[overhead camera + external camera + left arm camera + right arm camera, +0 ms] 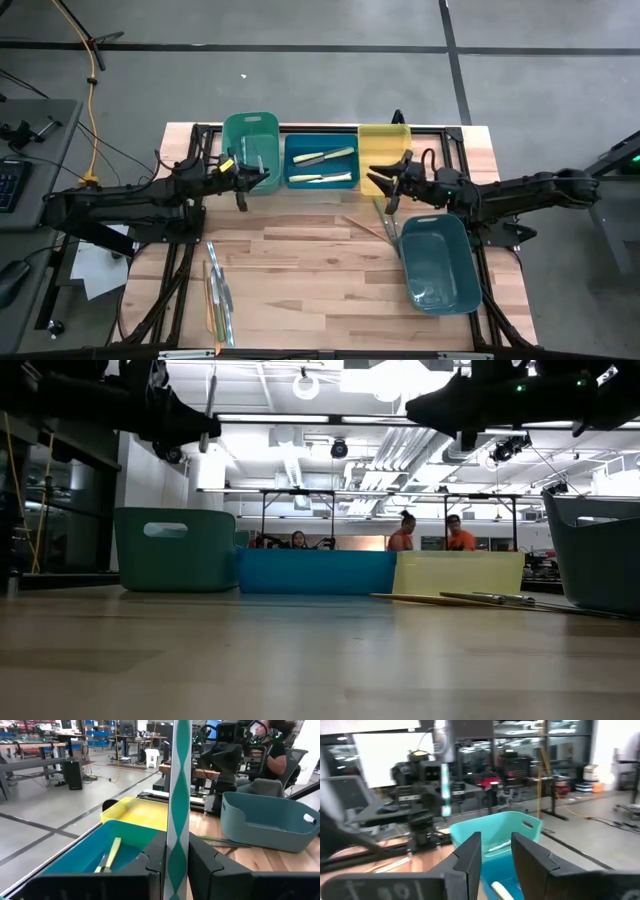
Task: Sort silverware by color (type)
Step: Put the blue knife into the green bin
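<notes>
Left claw [243, 180]: your left claw is clamped on a green-handled utensil [178, 795], standing upright between the fingers, just over the green bin [250, 140].
Right claw [388, 187]: it hangs by the yellow bin [382, 140] with fingers [470, 857] parted and nothing between them.
Blue bin [322, 178]: you have pale yellow utensils [322, 157] lying inside.
Desk [310, 290]: several utensils [217, 295] lie near its front left; a few more [385, 228] lie beside the grey-blue bin [440, 265].
</notes>
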Available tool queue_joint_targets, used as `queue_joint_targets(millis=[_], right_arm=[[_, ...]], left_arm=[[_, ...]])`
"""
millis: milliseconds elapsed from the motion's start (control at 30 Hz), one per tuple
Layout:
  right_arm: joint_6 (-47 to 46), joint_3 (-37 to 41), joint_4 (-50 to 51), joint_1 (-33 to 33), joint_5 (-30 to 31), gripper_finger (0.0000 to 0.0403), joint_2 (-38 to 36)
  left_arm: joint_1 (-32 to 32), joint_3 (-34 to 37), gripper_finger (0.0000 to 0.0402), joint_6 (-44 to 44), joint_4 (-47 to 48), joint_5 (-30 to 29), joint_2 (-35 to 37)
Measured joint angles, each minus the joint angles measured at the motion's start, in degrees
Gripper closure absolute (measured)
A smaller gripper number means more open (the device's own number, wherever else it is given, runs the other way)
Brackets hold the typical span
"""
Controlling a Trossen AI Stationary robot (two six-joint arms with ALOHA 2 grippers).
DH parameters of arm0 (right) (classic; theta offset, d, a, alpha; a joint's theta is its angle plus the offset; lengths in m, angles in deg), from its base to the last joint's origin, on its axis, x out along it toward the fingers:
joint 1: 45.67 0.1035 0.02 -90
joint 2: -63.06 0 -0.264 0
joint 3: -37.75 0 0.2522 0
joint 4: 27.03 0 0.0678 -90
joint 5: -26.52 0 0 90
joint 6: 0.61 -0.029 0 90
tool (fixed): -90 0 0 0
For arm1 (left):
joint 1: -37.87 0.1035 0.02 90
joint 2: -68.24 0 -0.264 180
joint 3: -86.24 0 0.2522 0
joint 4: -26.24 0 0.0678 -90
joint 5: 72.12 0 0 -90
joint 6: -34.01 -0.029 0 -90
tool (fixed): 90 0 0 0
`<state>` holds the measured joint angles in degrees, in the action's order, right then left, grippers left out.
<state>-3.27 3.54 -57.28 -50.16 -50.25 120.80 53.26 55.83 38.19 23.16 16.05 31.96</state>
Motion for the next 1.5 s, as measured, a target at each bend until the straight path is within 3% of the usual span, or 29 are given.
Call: queue_joint_targets(millis=[233, 600, 833, 967, 1200, 1300, 1500], right_arm=[[3.0, 0.0, 0.0, 0.0, -14.0, 0.0300, 0.0], [3.1, 0.0, 0.1, 0.0, -13.3, 0.0300, 0.0], [2.8, 0.0, 0.0, 0.0, -11.6, 0.0300, 0.0], [2.7, 0.0, 0.0, 0.0, -9.9, 0.0300, 0.0], [2.7, 0.0, 0.0, 0.0, -9.8, 0.0300, 0.0], [2.7, 0.0, 0.0, 0.0, -9.8, 0.0300, 0.1], [2.7, 0.0, 0.0, 0.0, -9.8, 0.0300, 0.1]], left_arm=[[0.0, 0.0, 0.0363, -1.2, -0.2, 0.0, -0.5], [0.0, 0.0, 0.0363, -1.1, -0.1, -0.2, -0.5], [1.3, -2.4, 0.0363, 0.0, 1.3, -16.3, -0.7], [6.7, -10.4, 0.0363, 1.7, 14.2, -17.6, -3.3], [16.9, -23.8, 0.0363, 4.2, 36.5, -13.8, -16.4], [20.1, -26.1, 0.0363, 5.5, 41.9, -8.9, -22.8], [24.3, -27.5, 0.0361, 9.3, 47.6, -4.7, -32.3]])
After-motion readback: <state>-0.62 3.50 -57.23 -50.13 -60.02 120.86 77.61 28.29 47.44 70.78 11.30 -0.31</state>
